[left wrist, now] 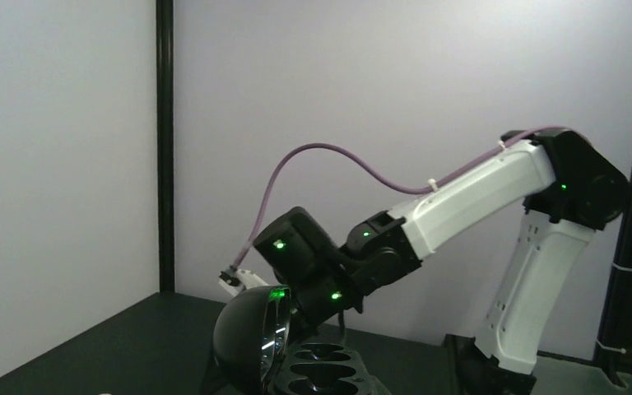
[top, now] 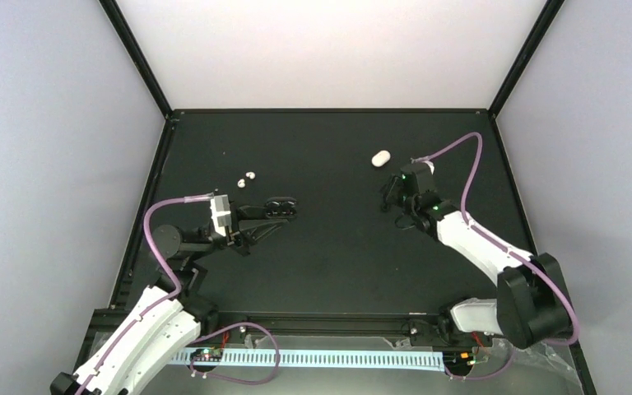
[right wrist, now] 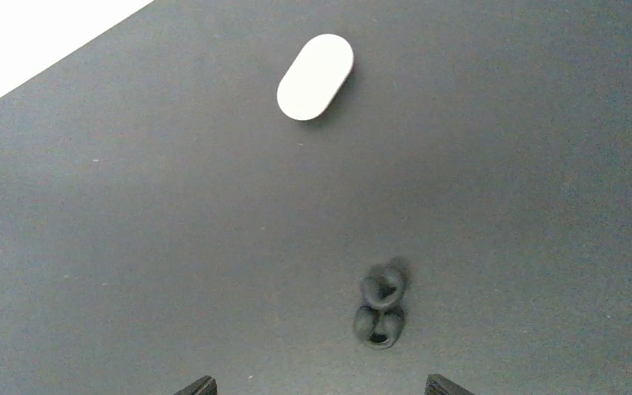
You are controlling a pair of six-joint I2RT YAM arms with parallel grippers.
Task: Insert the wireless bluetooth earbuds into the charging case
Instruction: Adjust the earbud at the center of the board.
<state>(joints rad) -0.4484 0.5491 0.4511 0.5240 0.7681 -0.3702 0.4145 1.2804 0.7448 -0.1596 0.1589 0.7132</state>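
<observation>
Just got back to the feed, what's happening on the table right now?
The left tool holds the open black charging case. A closed white case lies on the table just ahead of the right tool, which is open. The two black earbuds sit side by side, outside their case, by the right tool.

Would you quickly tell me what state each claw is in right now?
Left claw: closed, holding the open black charging case.
Right claw: open, holding nothing.
</observation>
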